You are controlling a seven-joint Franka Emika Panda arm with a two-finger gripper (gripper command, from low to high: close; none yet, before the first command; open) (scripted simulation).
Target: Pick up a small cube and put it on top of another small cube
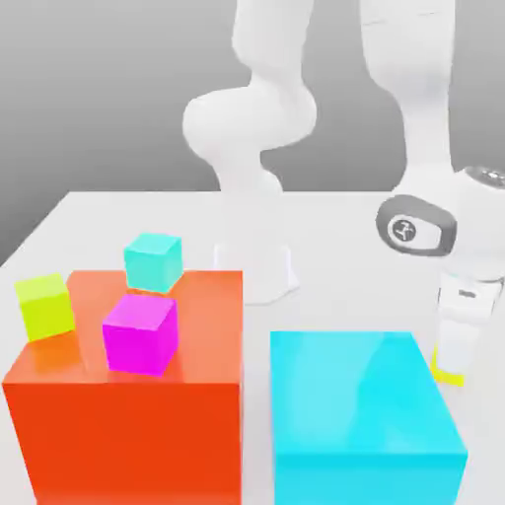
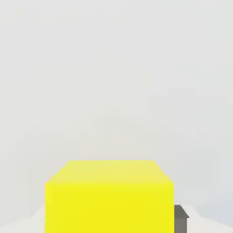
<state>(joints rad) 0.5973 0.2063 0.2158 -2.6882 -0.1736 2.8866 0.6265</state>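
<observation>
Pincer (image 1: 452, 367) is gripping yellow cube (image 1: 449, 378) on desk (image 1: 335, 276), just past the big cyan block (image 1: 360, 390) on ext. view's right, so grasp's looking done, w/ lift, carry & stacking on another small cube still remaining.

A pale, smooth surface (image 1: 340, 286) is spreading out, bright and evenly lit. Behind it, a plain grey backdrop (image 1: 108, 89) is rising, growing darker beside the surface's slanting edge at the exterior view's left.
</observation>
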